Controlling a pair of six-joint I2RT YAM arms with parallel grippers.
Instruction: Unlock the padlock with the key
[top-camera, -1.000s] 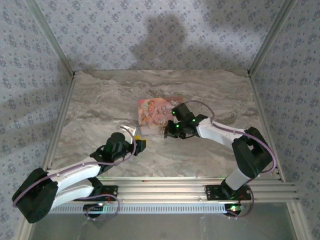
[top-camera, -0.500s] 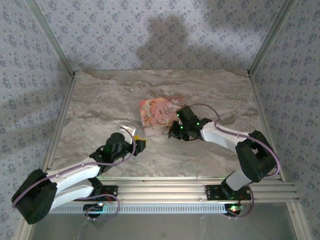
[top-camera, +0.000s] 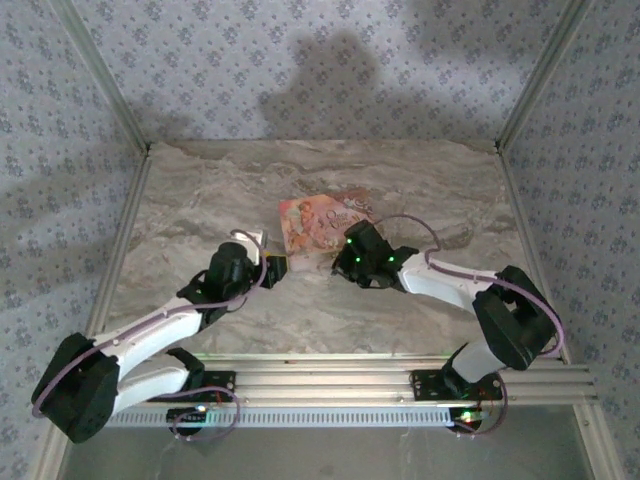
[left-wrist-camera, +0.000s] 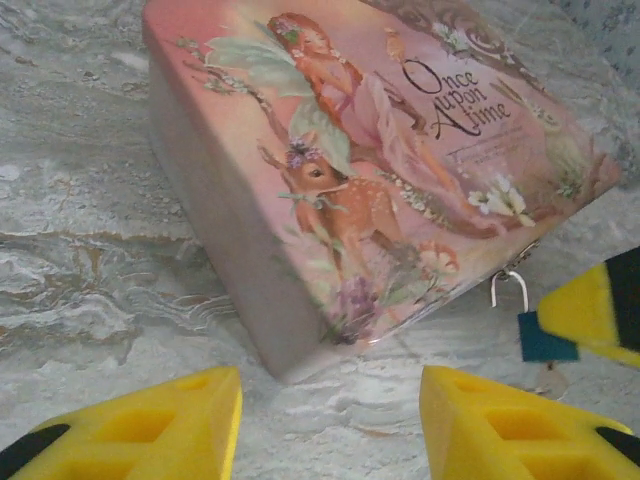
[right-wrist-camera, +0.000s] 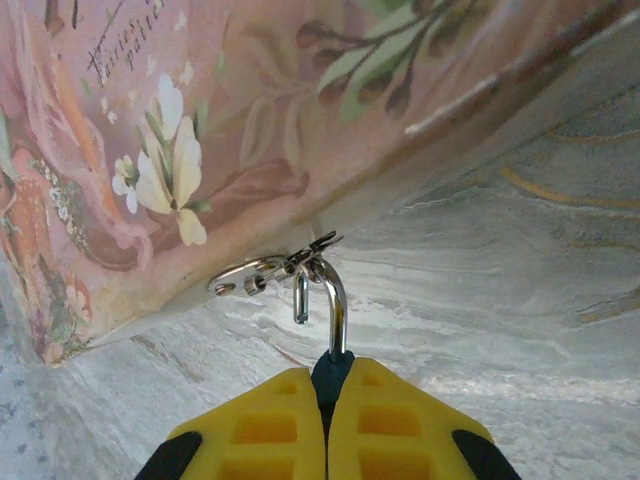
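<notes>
Nearest the arms, the left gripper (left-wrist-camera: 330, 395) stands about half open over the bare table (left-wrist-camera: 90, 250) with nothing between its pads. It points at the near corner of the pink box (left-wrist-camera: 370, 170). Judged purpose: it is placed to steady the box or to wait its turn, not to work the lock.

Just beyond and to the right, the right gripper (right-wrist-camera: 329, 395) is closed tight on the padlock (right-wrist-camera: 329, 365). The small dark bluish body is pinched between the yellow pads, with much of it showing beside them. This grip holds the body upright and away from the box side, which would keep the lock from swinging.

Above the pads, the silver shackle (right-wrist-camera: 337, 300) rises from the body and hooks through the metal clasp (right-wrist-camera: 250, 275) on the box's lower front edge, so the padlock hangs at the box's near side. The shackle's short leg ends in open air, not in the body. Judgement: the lock may already be sprung, but this is unconfirmed. Whether a key sits in the body cannot be told, as the pads cover part of it.

Farthest, the box lies flat on the table with its picture lid up.
</notes>
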